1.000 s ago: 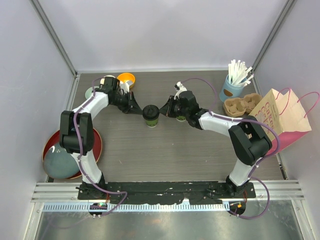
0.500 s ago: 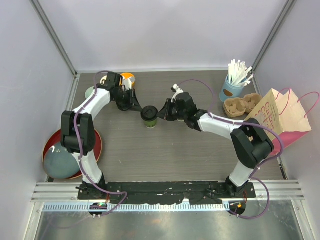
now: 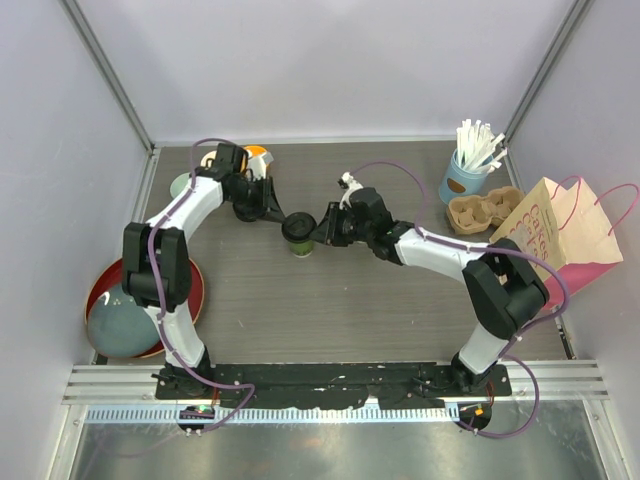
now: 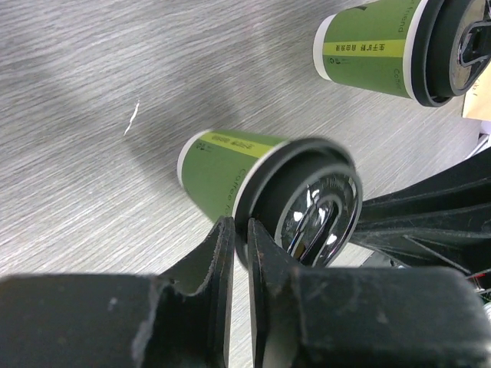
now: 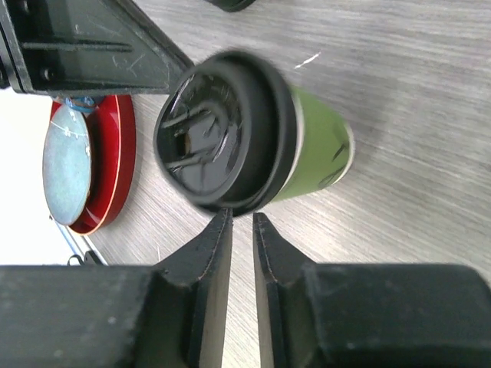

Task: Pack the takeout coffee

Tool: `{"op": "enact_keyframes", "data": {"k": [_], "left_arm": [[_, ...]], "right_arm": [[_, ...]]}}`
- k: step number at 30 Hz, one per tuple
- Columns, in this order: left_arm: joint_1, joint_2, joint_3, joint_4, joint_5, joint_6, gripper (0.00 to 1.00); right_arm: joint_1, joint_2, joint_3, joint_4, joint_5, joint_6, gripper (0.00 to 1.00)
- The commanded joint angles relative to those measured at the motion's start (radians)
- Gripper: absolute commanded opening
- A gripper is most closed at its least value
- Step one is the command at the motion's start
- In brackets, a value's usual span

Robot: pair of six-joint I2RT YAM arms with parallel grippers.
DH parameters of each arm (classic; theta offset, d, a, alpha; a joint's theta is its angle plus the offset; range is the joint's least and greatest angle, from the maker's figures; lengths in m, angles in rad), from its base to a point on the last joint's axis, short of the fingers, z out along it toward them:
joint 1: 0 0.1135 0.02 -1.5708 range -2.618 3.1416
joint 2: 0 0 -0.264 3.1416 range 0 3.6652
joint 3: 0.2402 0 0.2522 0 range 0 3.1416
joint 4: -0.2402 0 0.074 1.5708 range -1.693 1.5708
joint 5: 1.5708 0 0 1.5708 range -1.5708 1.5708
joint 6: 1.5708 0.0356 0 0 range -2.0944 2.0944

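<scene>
A dark-green takeout cup (image 3: 299,238) with a black lid (image 3: 298,226) stands upright at mid-table. My left gripper (image 3: 281,219) meets the lid's left edge. In the left wrist view its jaws (image 4: 238,224) are a narrow slit apart, at the rim of the blurred lid (image 4: 307,207), with no firm pinch showing. My right gripper (image 3: 320,227) reaches in from the right. Its tips (image 5: 238,216) stand slightly open just under the lid (image 5: 219,138), holding nothing. A second lidded green cup (image 4: 368,46) stands beyond the first in the left wrist view.
A red plate (image 3: 190,275) holding a grey-blue dish lies at the near left. An orange bowl (image 3: 252,155) sits at the back left. A light-blue cup of straws (image 3: 463,180), a cardboard cup carrier (image 3: 482,210) and a pink-and-tan paper bag (image 3: 560,230) crowd the right side.
Both grippers' jaws have parted a little. Both arms have shifted slightly, and the cup between them has barely moved.
</scene>
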State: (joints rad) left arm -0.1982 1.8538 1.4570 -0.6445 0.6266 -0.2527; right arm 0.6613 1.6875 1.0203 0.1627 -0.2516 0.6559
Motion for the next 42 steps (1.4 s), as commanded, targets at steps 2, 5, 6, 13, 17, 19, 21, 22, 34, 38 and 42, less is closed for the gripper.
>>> {"op": "enact_keyframes", "data": {"k": [2,5,6,13,17,19,21,22,34,38,42], "left_arm": [[-0.017,-0.019,0.043,-0.044,-0.031,0.018,0.18],[-0.018,-0.021,0.057,-0.052,-0.044,0.024,0.20],[-0.018,-0.022,0.057,-0.053,-0.047,0.027,0.22],[-0.018,-0.036,0.098,-0.078,-0.079,0.055,0.35],[-0.015,-0.064,0.121,-0.095,-0.102,0.070,0.36],[-0.014,-0.091,0.111,-0.098,-0.107,0.070,0.33],[-0.014,-0.111,0.088,-0.101,-0.102,0.067,0.30],[-0.015,-0.120,0.056,-0.101,-0.094,0.063,0.29],[-0.024,-0.114,-0.067,-0.080,-0.039,0.012,0.24],[-0.027,-0.090,-0.061,-0.072,-0.022,0.003,0.24],[-0.032,-0.082,-0.055,-0.061,-0.019,-0.002,0.24]], "right_arm": [[0.017,-0.081,-0.023,-0.026,-0.002,-0.022,0.27],[0.015,-0.100,-0.025,-0.037,0.011,-0.030,0.29],[0.017,-0.110,-0.023,-0.048,0.015,-0.033,0.31],[0.001,-0.160,0.017,-0.155,0.094,-0.082,0.34],[-0.051,-0.135,0.133,-0.248,0.074,-0.160,0.34],[-0.074,-0.108,0.182,-0.291,0.043,-0.194,0.28],[-0.097,-0.068,0.236,-0.313,0.023,-0.206,0.25],[-0.101,-0.054,0.256,-0.322,0.018,-0.214,0.25],[-0.104,0.119,0.354,-0.336,-0.060,-0.217,0.27],[-0.104,0.132,0.334,-0.318,-0.097,-0.203,0.26],[-0.104,0.127,0.322,-0.299,-0.094,-0.196,0.25]]}}
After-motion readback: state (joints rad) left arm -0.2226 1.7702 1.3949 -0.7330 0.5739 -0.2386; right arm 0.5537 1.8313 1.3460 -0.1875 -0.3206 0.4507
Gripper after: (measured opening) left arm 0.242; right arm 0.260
